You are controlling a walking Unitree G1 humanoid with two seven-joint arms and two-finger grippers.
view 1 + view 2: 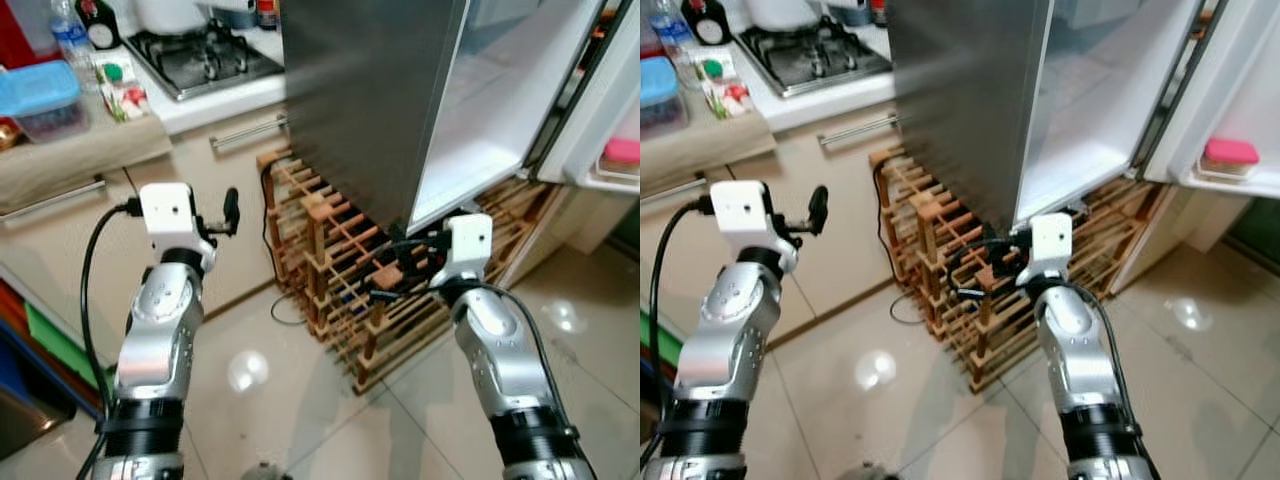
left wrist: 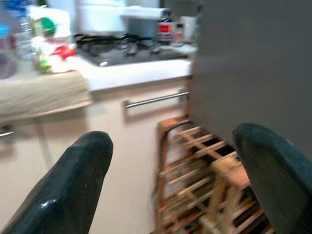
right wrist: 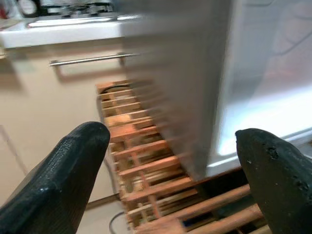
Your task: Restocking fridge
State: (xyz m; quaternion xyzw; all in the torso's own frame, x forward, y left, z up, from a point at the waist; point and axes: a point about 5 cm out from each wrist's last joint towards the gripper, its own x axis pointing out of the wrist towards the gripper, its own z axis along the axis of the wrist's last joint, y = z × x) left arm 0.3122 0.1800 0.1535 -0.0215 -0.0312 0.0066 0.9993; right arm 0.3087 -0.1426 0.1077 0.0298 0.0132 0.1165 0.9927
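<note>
Both grippers are holding nothing, their jaws spread wide. The left gripper [image 1: 228,212] is hovering before the cream cabinet [image 1: 235,190] under the stove [image 1: 200,60]. The right gripper [image 1: 400,270] is pointing at the wooden rack [image 1: 340,250] below the fridge [image 1: 400,90], whose door [image 1: 610,110] is standing open, carrying a pink box [image 1: 1230,152].

Bright, even indoor light is filling the kitchen, with ceiling lamps glaring as white spots off the glossy floor tiles [image 1: 248,370] below the left gripper [image 1: 228,215]. The open fridge [image 1: 480,110] interior beyond the right gripper [image 3: 170,146] is glowing white. Motion blur is smearing the wooden rack [image 3: 141,141], and both wrist views are looking soft.
</note>
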